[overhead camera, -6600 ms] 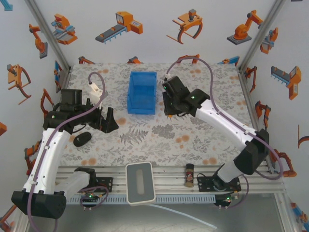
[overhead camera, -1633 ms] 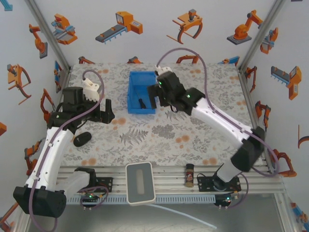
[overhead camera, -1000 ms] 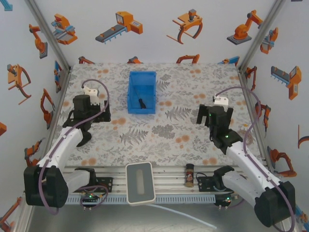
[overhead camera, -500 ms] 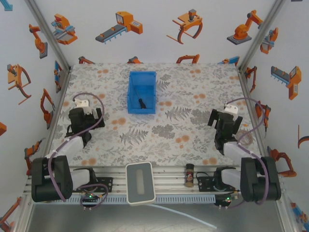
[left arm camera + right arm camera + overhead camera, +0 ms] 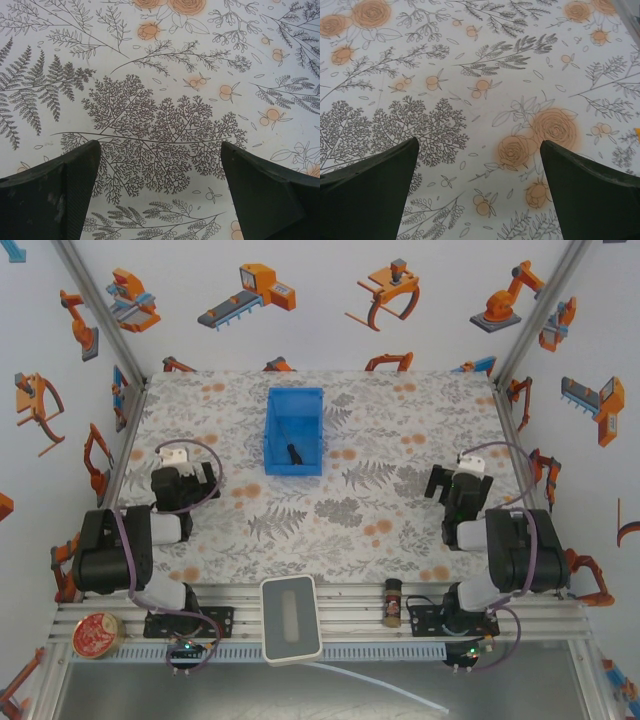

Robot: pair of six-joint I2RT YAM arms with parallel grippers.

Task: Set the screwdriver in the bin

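Two arms look parked, job apparently done: the left gripper [image 5: 159, 150], jaws spread and empty above the floral table [image 5: 350, 520], sits near its base; the screwdriver [image 5: 293, 453] lies inside the bin [image 5: 271, 435]; the right gripper [image 5: 477, 145], likewise spread, rests well clear.

The bin [image 5: 272, 440], upper centre of the top view, is smooth blue plastic with a slight sheen. The screwdriver [image 5: 293, 453] inside it looks dark, too small to judge its finish. The table cover [image 5: 400, 430] is a flat, matt floral print, cloth or paper. The left gripper [image 5: 160, 150] has fingers [image 5: 50, 195] of matt black plastic, finely grained. The right gripper [image 5: 479, 150] has fingers [image 5: 365, 195] equally matt. Along the bottom, the rails [image 5: 350, 612] are bare brushed metal. The round tin [image 5: 97, 635] at lower left is glossy red.
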